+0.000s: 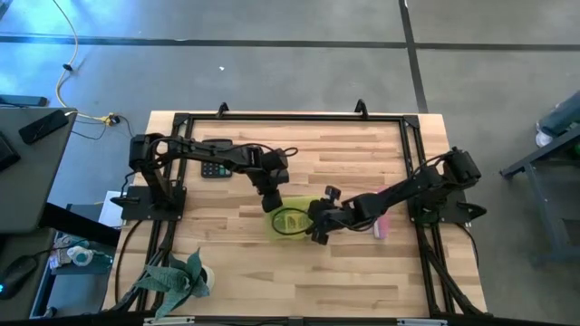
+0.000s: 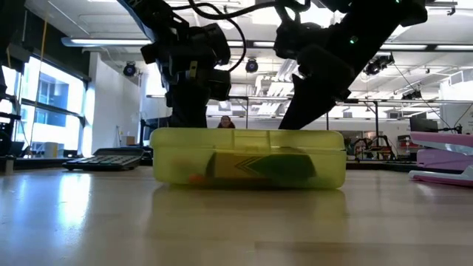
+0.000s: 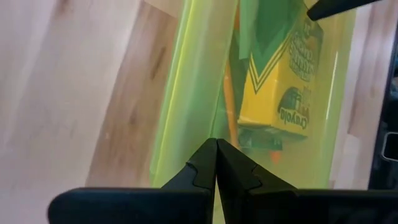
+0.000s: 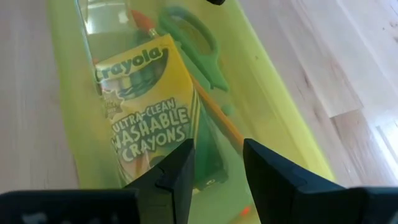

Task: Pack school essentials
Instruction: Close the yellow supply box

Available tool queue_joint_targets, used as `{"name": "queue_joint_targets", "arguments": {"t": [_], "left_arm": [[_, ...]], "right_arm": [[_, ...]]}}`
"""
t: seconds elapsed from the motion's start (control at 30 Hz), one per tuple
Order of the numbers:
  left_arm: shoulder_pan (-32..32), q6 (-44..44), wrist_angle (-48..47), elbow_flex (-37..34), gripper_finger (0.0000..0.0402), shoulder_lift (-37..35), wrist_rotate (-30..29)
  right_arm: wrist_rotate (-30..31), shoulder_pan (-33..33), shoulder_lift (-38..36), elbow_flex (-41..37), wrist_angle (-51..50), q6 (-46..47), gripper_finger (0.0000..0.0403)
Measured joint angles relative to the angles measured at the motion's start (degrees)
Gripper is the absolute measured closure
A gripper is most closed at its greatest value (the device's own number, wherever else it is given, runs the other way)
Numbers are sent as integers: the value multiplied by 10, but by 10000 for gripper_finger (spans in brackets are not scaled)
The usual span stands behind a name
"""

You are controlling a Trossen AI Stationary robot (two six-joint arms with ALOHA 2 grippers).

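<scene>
Yellow-green translucent case point(image 1: 292, 220) sits mid-table, lid looks down on it in the low view, contents showing through the plastic. Inside: Crayola crayon box point(image 4: 149, 118), green-handled scissors point(image 4: 199, 43), orange pencil point(image 4: 217, 115) lying beside the box. All of these are in the case, not on the bare wood.

Left gripper point(image 3: 216, 163) is right at the case's long edge, jaws fully closed on nothing, tips pressed together over the rim. Right gripper point(image 4: 217, 165) hovers over the lid above the crayon box, jaws partly apart, nothing between them that I can see.

Step in hand, as I judge it: the items are loaded, so this is closing or securing the lid. Both arms are bunched on the case from opposite sides.

Next move probably calls for a downward press along the front edge to snap the latch, one arm steadying so the case doesn't skid on the wood.

Off to the sides: calculator point(image 1: 215, 170) behind the left arm, pink stapler-like object point(image 1: 381, 226) near the right arm; both well apart from the case.
</scene>
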Motion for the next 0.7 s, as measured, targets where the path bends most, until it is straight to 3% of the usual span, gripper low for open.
{"name": "queue_joint_targets", "arguments": {"t": [0.17, 0.43, 0.7], "left_arm": [[0, 19, -21, 14, 401, 1, -18], [-1, 25, -87, 76, 401, 3, -114], [-17, 24, -122, 89, 401, 3, -106]], "right_arm": [[-1, 0, 0, 0, -1, 22, 274], [-2, 0, 0, 0, -11, 43, 274], [5, 0, 0, 0, -19, 46, 274]]}}
